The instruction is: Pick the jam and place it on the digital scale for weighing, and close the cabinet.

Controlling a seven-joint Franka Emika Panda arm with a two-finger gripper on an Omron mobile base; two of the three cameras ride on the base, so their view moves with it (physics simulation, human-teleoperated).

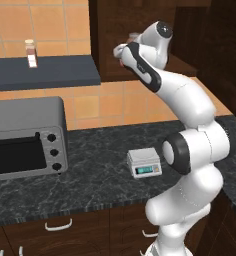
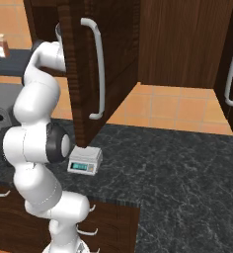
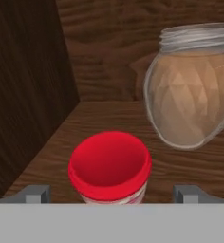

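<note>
The gripper (image 3: 112, 193) is reaching into the cabinet (image 2: 84, 64) with jaws spread wide either side of the jam (image 3: 110, 168) on the shelf, and should be closing squarely below the lid, steering clear of the glass jar (image 3: 192, 90) beside it.

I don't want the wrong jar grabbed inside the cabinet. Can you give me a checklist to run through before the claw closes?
1. Claw open: ok, tips stand wide on either side of the jam.
2. Jam centred between the tips: ok, red lid sits midway.
3. Target is the right jar: ok, red lid, not the taller brown-beige jar.
4. Clearance from the brown-beige jar: ok, it stands apart, behind and to one side.
5. Digital scale top free: ok, nothing on its plate.
6. Cabinet door open enough for withdrawal: ok, it is swung wide.
</note>
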